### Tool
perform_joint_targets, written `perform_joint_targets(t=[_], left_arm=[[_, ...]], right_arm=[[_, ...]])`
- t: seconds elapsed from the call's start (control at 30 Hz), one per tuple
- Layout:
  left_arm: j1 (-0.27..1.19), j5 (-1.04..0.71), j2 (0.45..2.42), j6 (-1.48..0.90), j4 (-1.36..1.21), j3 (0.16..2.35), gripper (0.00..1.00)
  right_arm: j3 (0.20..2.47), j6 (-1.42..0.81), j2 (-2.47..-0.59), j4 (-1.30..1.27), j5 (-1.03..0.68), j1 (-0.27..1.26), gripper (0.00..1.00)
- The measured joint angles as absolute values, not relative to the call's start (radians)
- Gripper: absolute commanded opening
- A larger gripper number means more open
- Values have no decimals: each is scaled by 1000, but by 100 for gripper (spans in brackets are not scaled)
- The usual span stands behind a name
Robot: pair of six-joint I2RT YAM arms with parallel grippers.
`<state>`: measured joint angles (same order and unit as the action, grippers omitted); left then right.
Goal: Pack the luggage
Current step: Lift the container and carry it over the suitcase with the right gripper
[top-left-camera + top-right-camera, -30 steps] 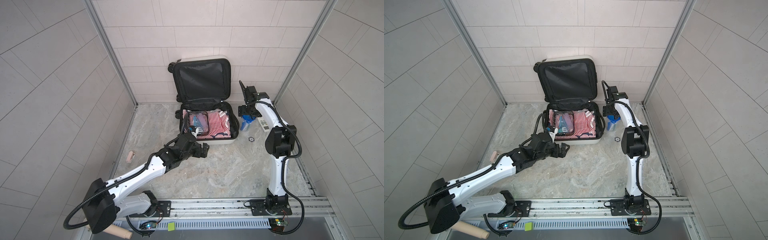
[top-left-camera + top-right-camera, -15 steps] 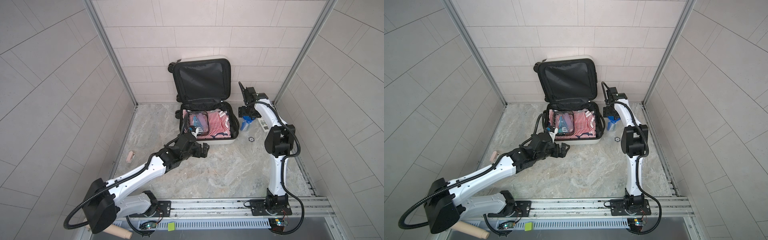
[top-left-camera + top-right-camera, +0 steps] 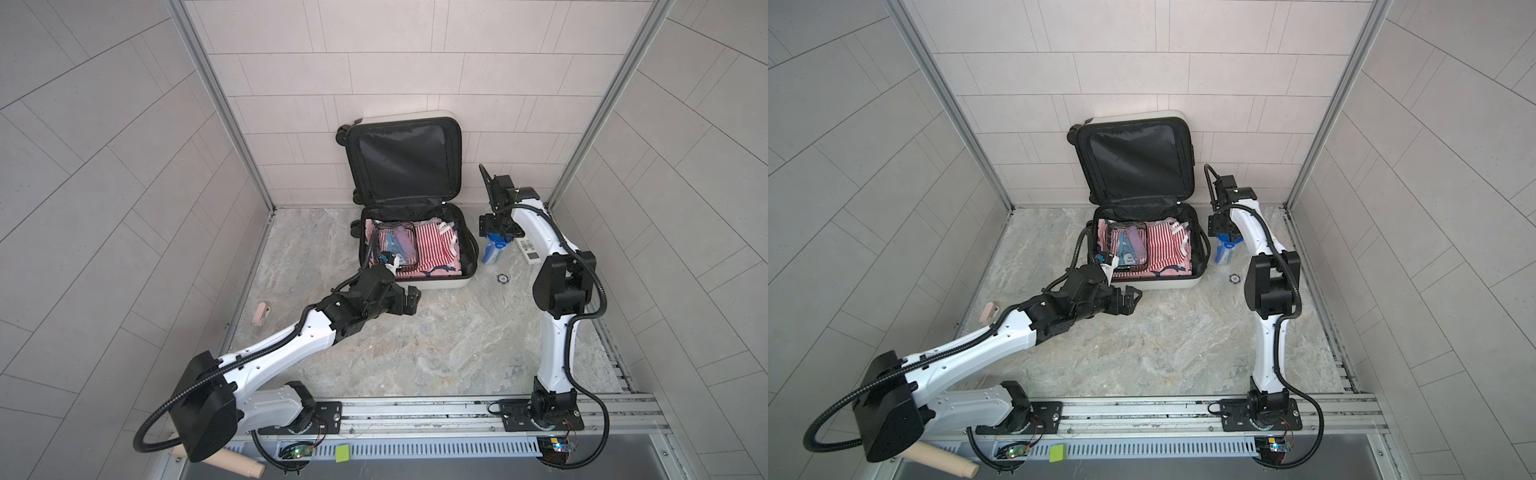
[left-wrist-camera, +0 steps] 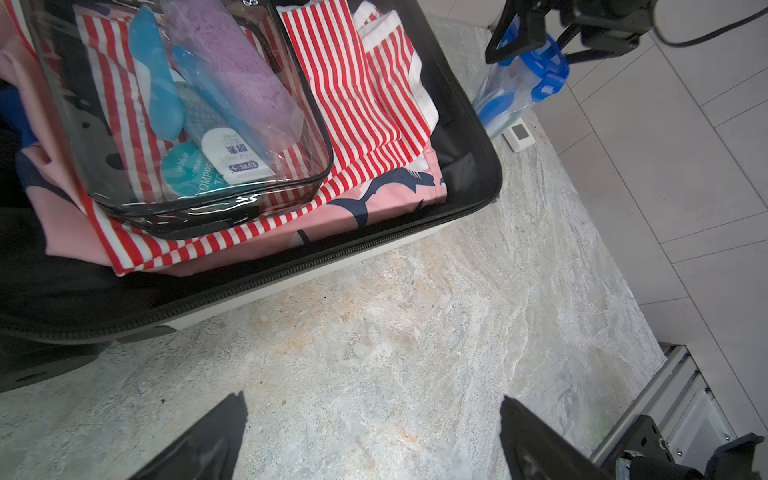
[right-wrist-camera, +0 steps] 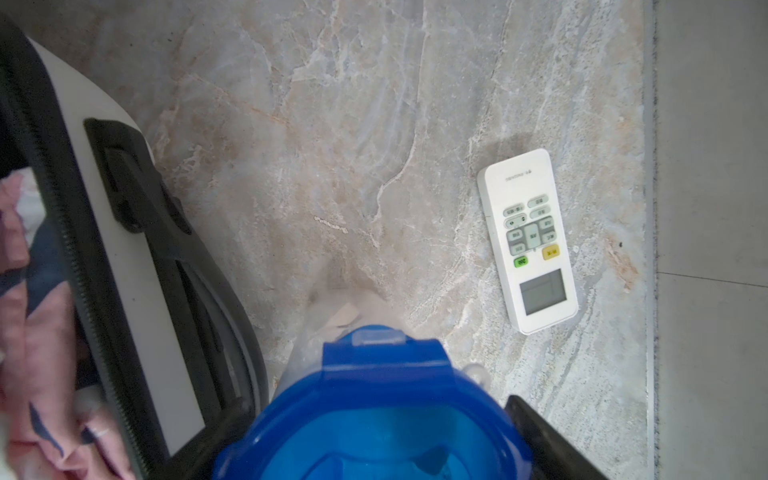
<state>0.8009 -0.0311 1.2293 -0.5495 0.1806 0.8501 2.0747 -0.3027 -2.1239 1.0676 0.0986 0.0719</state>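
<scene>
One risk: off-centre closing could topple the bottle (image 3: 493, 251) beside the luggage (image 3: 436, 284); right jaws straddle it, grip unclear. Left jaws wide, empty.

Robotics lab test cell: tiled panel walls (image 3: 395, 62), aluminium corner posts (image 3: 216, 104), marble-pattern floor (image 3: 436, 340), arm mounting rail (image 3: 415, 411).

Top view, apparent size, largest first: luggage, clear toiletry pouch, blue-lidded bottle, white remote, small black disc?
1. luggage
2. clear toiletry pouch
3. blue-lidded bottle and white remote: these look alike, and the bottle is partly hidden, so I have not ranked them
4. small black disc
</scene>
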Motion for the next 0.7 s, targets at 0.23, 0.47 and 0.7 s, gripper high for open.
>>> perform_joint_targets(t=[0.23, 0.47, 0.7], left_arm=[[785, -88, 1350, -539, 167, 960, 100], [759, -148, 1470, -517, 165, 1151, 100], [738, -184, 1559, -504, 162, 1262, 100]], right_arm=[[2029, -310, -1964, 1062, 95, 72, 85], [1952, -318, -1782, 1037, 75, 96, 82], [1903, -298, -1716, 995, 42, 220, 81]])
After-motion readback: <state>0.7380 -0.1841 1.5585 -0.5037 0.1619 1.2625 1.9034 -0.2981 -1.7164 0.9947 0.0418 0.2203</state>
